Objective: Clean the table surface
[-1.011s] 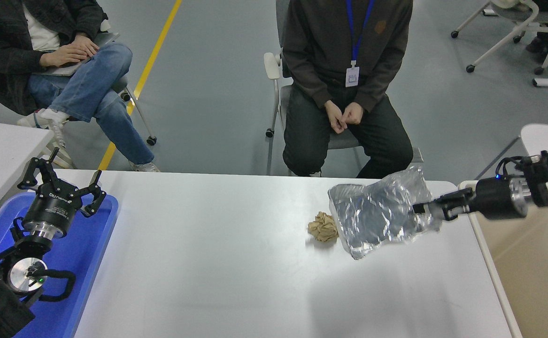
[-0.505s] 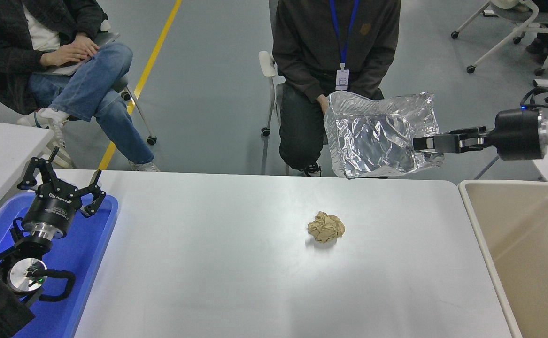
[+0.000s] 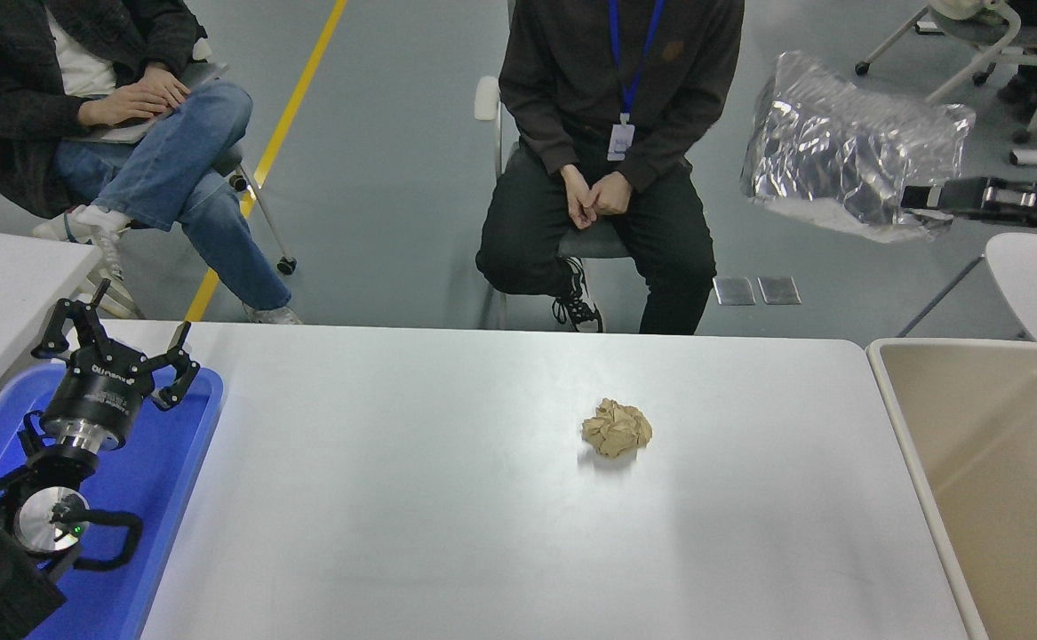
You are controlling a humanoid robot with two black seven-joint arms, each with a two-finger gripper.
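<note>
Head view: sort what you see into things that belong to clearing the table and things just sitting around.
Belongs to the job:
- table surface
- crumpled brown paper ball
- silver foil bag, held by the right claw
- beige bin

Just there:
- blue tray
- parked left claw
- two seated people
- wheeled chair

The table surface [image 3: 447, 533] looks smooth, matt white. On it lies a rough crumpled ball of tan paper [image 3: 617, 428]. The silver bag [image 3: 847, 160] is shiny, wrinkled foil. The blue tray [image 3: 171, 498] looks like glossy plastic.
</note>
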